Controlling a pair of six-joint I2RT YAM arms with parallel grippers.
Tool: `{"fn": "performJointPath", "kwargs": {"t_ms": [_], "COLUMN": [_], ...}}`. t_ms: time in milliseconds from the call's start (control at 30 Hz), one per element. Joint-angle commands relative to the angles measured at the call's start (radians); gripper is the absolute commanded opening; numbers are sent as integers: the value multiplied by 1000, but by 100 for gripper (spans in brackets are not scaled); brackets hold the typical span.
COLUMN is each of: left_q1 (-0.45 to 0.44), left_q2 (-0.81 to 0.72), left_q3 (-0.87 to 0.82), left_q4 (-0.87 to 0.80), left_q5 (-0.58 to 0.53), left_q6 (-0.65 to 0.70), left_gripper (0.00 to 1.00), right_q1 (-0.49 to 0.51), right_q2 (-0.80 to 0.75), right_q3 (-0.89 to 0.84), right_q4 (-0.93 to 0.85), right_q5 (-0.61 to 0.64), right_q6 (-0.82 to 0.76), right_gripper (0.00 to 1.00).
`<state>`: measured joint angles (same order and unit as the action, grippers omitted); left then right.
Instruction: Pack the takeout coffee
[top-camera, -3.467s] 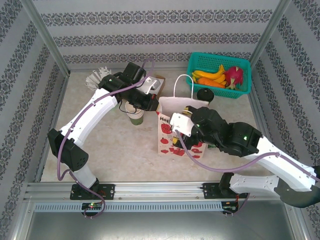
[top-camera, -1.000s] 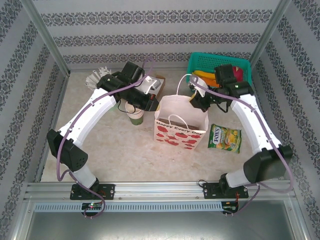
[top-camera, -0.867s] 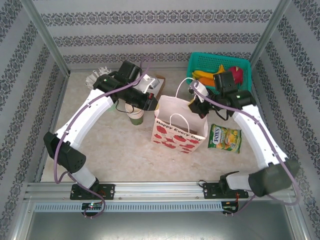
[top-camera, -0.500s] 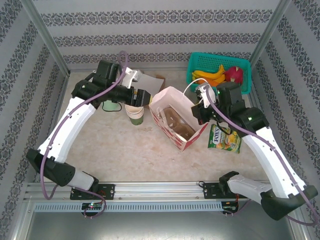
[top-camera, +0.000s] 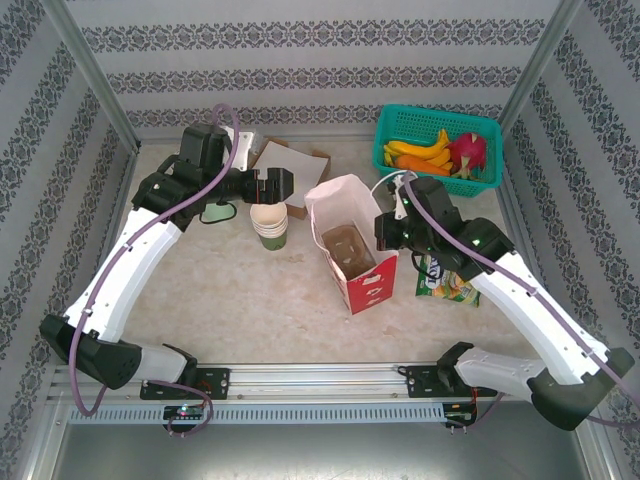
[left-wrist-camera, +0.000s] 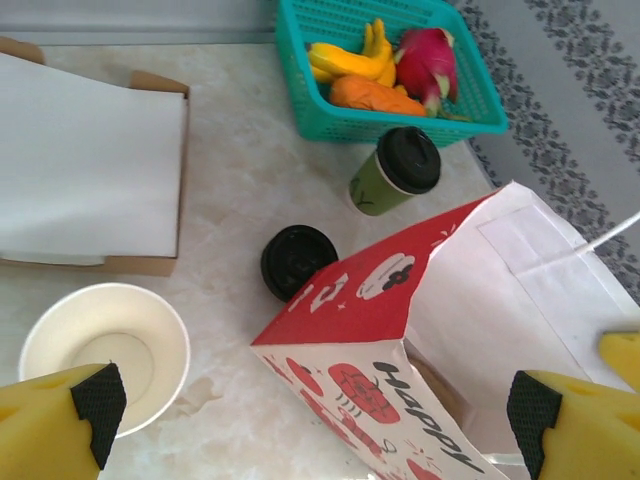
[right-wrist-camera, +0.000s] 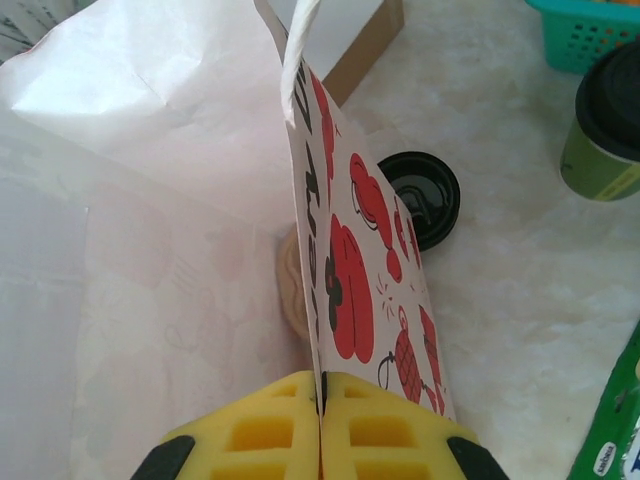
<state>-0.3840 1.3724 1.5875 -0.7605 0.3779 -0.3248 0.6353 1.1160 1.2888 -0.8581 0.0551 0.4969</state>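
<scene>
– Your left claw (top-camera: 283, 187) has sprung wide since a second ago, and the bag (top-camera: 350, 240) now tips open.
– And the right claw (right-wrist-camera: 320, 420)?
– It is pinching the bag's wall. The lidded coffee (left-wrist-camera: 395, 172) stands on the counter (left-wrist-camera: 230, 190), at half past one of the bag.

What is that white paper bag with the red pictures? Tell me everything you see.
The white paper bag has red prints, black "Happy" lettering and a white cord handle. It stands on the pale tabletop with its mouth open, a brown cardboard carrier inside. The right gripper pinches one wall's rim, shut.
</scene>
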Motion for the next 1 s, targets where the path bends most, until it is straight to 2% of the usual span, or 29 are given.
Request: {"fn": "performJointPath", "kwargs": {"t_ms": [0,67,167,433,567,800,967], "left_q1": [8,8,9,7,8,7,8], "left_q2": [-12,-2,22,80,137,238,287], "left_q3": [-13,-15,-10,3,45,131,185], "left_q4": [33,33,18,5,-45,-107,-140], "left_q5": [-58,-47,-24,142,222,236,230], "left_q6": [-28,-30,-21,60,143,302,329], "left_gripper": [100,100,100,100,100,95,90], "right_q1": [37,58,63,84,101,130,167], "right_q2": [20,29,50,68,71,118,172], "right_q3": [-2,-63,-129,-102,-93,-32,-1], "right_q4": [22,49,91,146,174,158,136], "right_q5": [89,129,115,108,119,132,198], "right_q6": [105,132,178,186,225,251,275], "right_gripper": [0,0,0,0,0,0,4]}}
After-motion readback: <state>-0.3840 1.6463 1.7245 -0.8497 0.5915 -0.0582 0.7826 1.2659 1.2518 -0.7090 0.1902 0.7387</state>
